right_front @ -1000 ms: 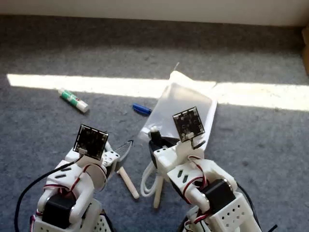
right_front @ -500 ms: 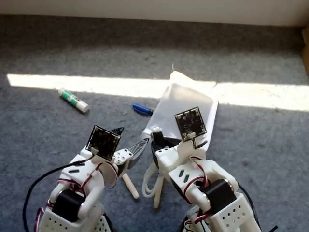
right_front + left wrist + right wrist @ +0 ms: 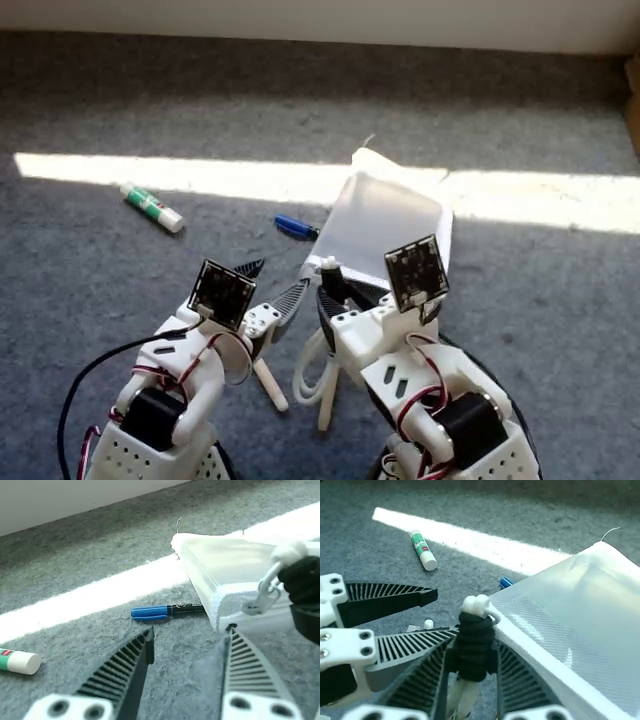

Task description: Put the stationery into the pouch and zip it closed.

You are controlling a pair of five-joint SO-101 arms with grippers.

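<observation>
Left fingers (image 3: 127,667) spread wide, holding nothing; blue pen (image 3: 160,611) lies just beyond their tips, glue stick (image 3: 17,661) farther off. Right fingers (image 3: 516,677) clenched on the black-wrapped zipper pull (image 3: 472,642) at the pouch (image 3: 580,615) corner; pouch extends beyond them.

The left arm (image 3: 185,375) reaches forward and low. The left gripper (image 3: 187,636) stands with jaws spread wide, its ribbed fingers (image 3: 125,667) pointing ahead. The right arm (image 3: 420,390) reaches forward alongside it. The right gripper (image 3: 472,637) is clamped on a black-wrapped pull (image 3: 472,655). The left gripper's nearer finger lies just beside the right gripper's tips; contact between them cannot be determined.
</observation>
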